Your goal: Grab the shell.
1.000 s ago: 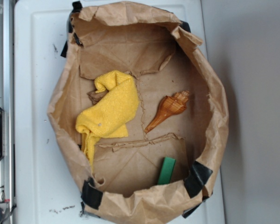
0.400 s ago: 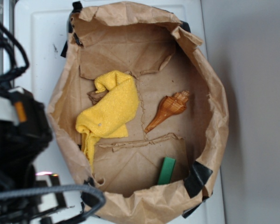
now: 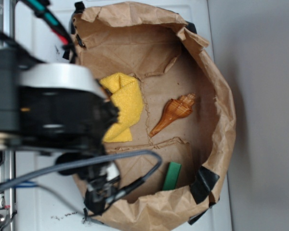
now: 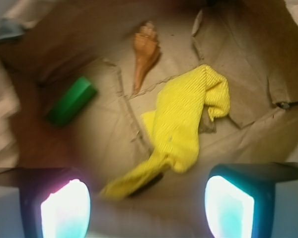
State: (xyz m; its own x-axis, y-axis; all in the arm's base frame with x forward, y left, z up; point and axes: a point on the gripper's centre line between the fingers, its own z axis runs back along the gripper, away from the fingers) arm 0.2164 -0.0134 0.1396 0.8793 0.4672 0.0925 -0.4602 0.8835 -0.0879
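Three loose items sit in the open brown paper bag (image 3: 216, 101), nothing gripped yet. Left to right in the exterior view: black and silver robot arm (image 3: 58, 113) blocks the bag's left side, hanging over the crumpled yellow cloth (image 3: 124, 103); right of the cloth, on bare paper, lies the small glossy amber-orange conch shell (image 3: 175, 113); the flat green rectangular block (image 3: 172, 176) sits lower right, near the black tape on the rim.

Wrist view: the gripper (image 4: 148, 201) has its jaws spread wide, both glowing pads at the bottom edge with empty space between them. The cloth (image 4: 181, 129) lies directly ahead of the jaws. The shell (image 4: 145, 52) is farther out, near the top of the frame, wide ridged end away from the camera, thin point trailing back toward the cloth, apart from it. The green block (image 4: 70, 100) is off to the left, well apart from the shell.

Step in hand, judged: approach. Gripper needs to travel past the cloth, centre over the shell's thick ridged body, not the thin tip, and turn so the pads close across the narrow width. Keep jaws open till low. Risks: snagging the cloth, glossy shell slipping out, torn paper flaps catching a finger.
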